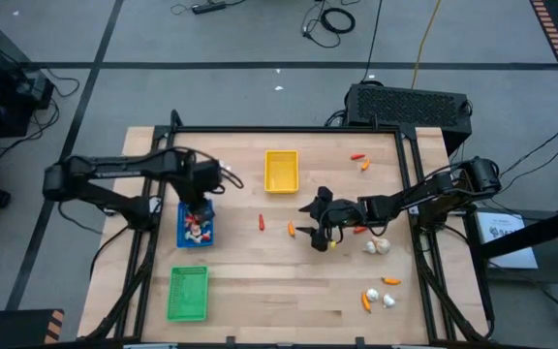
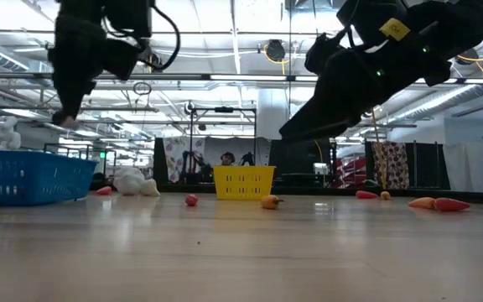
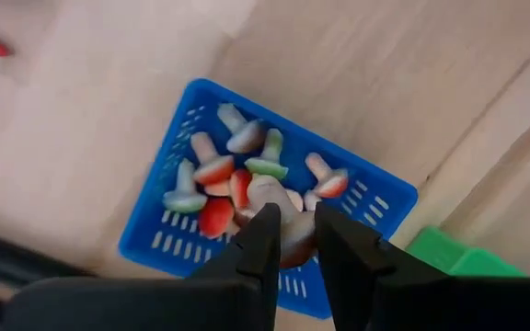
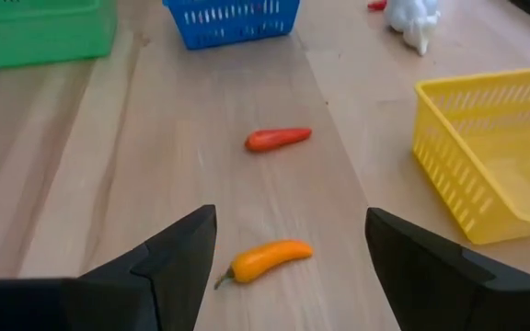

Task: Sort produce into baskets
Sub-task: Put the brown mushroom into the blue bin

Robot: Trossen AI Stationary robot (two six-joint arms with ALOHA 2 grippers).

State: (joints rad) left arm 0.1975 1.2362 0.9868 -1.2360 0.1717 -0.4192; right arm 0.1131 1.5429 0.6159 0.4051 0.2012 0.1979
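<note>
My left gripper [image 3: 294, 241] is above the blue tray [image 1: 196, 229], shut on a pale toy piece [image 3: 283, 213]. The blue tray [image 3: 178, 246] holds several red-and-white pieces [image 3: 214, 171]. My right gripper [image 4: 291, 248] is open and empty above the table's middle [image 1: 310, 221]. An orange pepper piece [image 4: 265, 259] lies on the wood just ahead of its fingers, and a red one [image 4: 279, 138] lies farther on. The yellow tray [image 1: 281, 171] stands at the far middle. The green tray [image 1: 188, 293] stands at the near left. My left gripper pinches the pale piece [image 3: 288, 230] between its two fingers [image 3: 263, 241], which come from above and point down. The piece is lifted clear, over the pieces in the blue tray. Which part of it the fingers have is hidden by the fingers.
Whitish bulbs [image 1: 376, 246] and orange pieces [image 1: 391, 281] lie loose at the near right. A red and an orange piece [image 1: 360, 160] lie at the far right. A whitish piece [image 4: 412, 23] lies left of the yellow tray [image 4: 495, 165]. Bare wood runs along the near edge.
</note>
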